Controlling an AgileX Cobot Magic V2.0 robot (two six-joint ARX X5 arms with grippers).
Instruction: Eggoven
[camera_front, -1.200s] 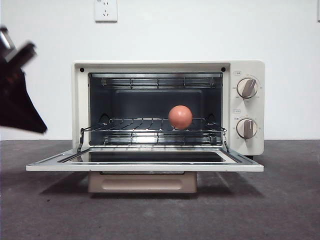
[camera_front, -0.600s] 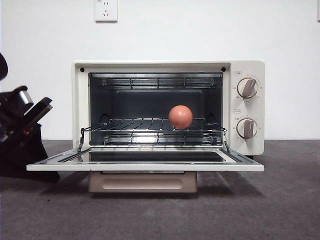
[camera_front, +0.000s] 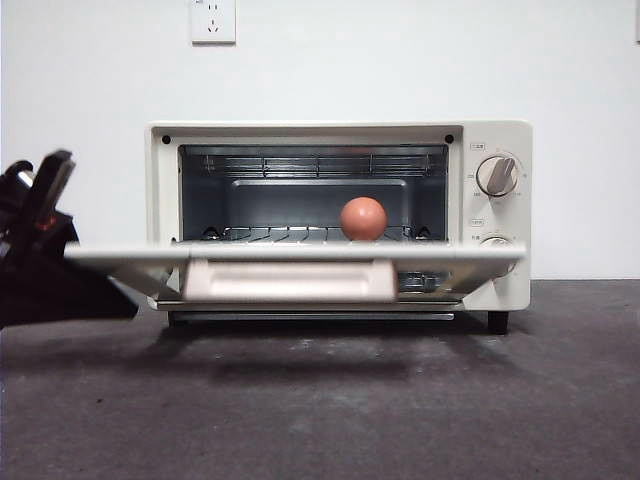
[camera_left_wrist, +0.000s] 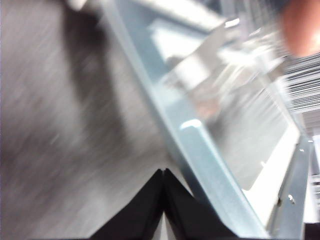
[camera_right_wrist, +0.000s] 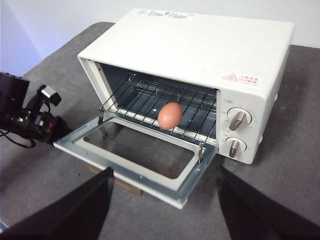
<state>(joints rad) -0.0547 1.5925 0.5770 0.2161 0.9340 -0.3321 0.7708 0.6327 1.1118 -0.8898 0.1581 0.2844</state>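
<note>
The orange-brown egg (camera_front: 363, 218) rests on the wire rack inside the cream oven (camera_front: 500, 140), right of centre. The oven door (camera_front: 290, 255) is lifted partway, its tan handle (camera_front: 288, 282) facing me. My left gripper (camera_front: 45, 200) is low at the door's left edge. Its wrist view shows the jaws shut (camera_left_wrist: 163, 171) against the door frame (camera_left_wrist: 210, 165), holding nothing, with the egg (camera_left_wrist: 302, 30) blurred beyond. My right gripper (camera_right_wrist: 162, 172) hangs open high in front of the oven (camera_right_wrist: 200, 45), looking down on the egg (camera_right_wrist: 170, 115) and the door (camera_right_wrist: 135, 170).
Two knobs (camera_front: 497, 175) are on the oven's right panel. The oven stands on a dark grey table (camera_front: 320, 420) before a white wall with an outlet (camera_front: 212, 20). The left arm (camera_right_wrist: 30, 117) occupies the table left of the door.
The door has swung up from lying flat to about a quarter of the way. The left gripper has dropped and moved in to the door's left edge.
</note>
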